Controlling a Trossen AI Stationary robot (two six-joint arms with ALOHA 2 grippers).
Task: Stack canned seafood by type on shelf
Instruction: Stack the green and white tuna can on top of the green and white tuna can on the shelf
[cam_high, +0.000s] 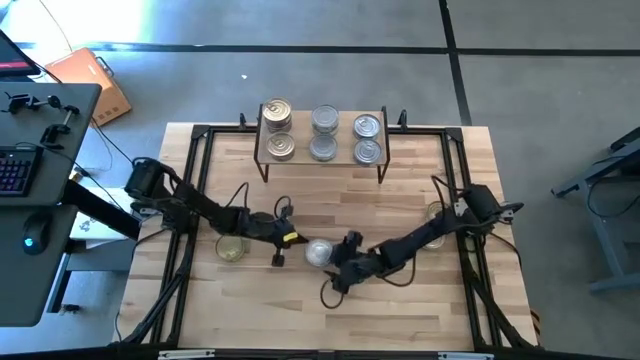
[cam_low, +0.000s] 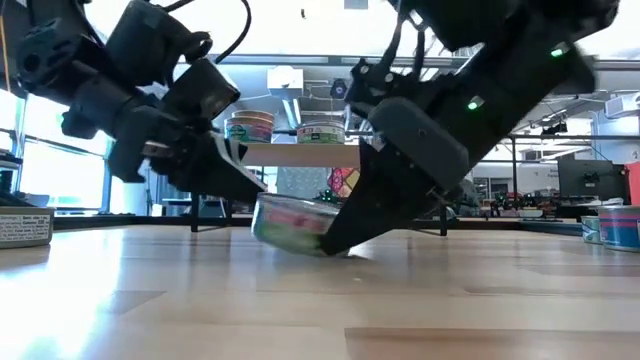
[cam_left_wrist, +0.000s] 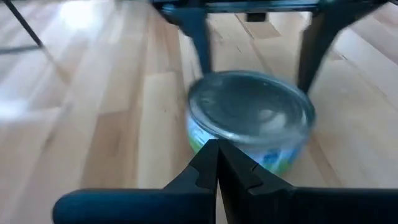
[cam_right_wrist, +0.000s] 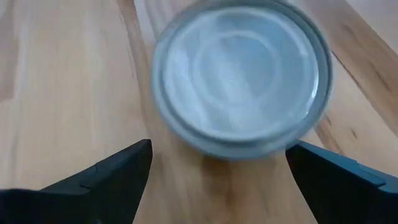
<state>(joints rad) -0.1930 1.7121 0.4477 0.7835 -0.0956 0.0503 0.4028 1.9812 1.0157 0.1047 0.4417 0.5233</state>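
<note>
- Item: tin, short, round, silver lid, green-and-white label; lies on the surface mid-table, between the two arms and well short of the shelf. In the low view it appears slightly tilted.
- Handling, judged: rigid metal, dense for its size, smooth and slippery on lid and wall; not fragile.
- Hold point, judged: opposite sides of the curved wall, below the rim, fingers level.
- Right hand: spread wide, straddling the tin, grasping nothing yet.
- Left hand: clenched, empty, tips close against the tin's side.
- Shelf stock: seven tins in three columns, gold left, silver others.
</note>
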